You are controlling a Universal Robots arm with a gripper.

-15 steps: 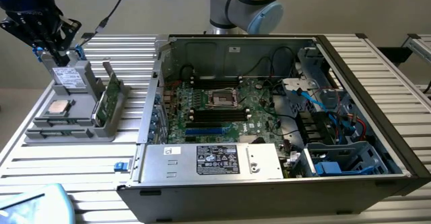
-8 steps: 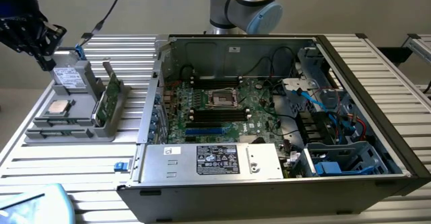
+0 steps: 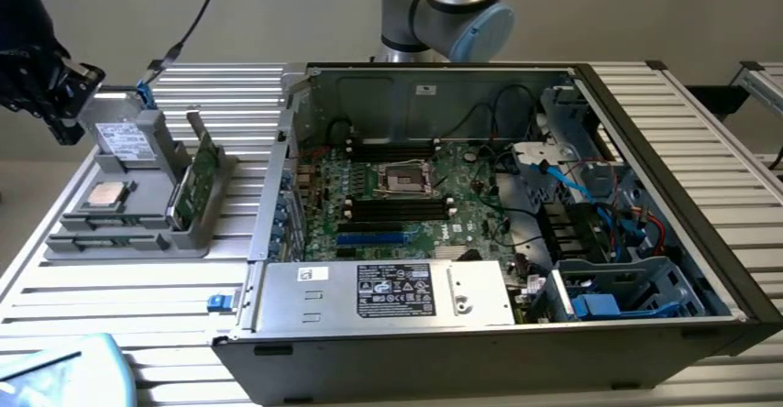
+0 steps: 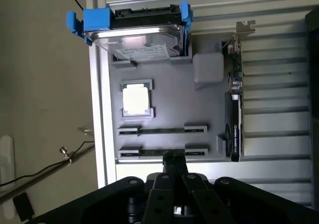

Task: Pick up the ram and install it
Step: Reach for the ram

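The claw (image 4: 172,158) is hanging with its two fingers pressed together and nothing clamped between them, poised above the near end of a grey tray (image 4: 169,109) that is sitting on the slatted counter (image 3: 123,315). The ram (image 4: 149,153) is lying on edge in the tray's slot closest to the fingertips, which are showing just in front of its middle in the wrist view; whether they are touching it cannot be told. A second stick (image 4: 162,130) is resting in the parallel slot just beside it. Further along the tray, a square silver processor chip (image 4: 136,97) is sitting in its recess, and a grey drive (image 4: 144,35) with blue clips is standing at the far end. A graphics card (image 4: 234,129) is standing on edge along one side of the tray. In the exterior view, an open computer case (image 3: 490,361) is lying to the tray's right, and its motherboard (image 3: 471,187) is facing up with its black slots showing.
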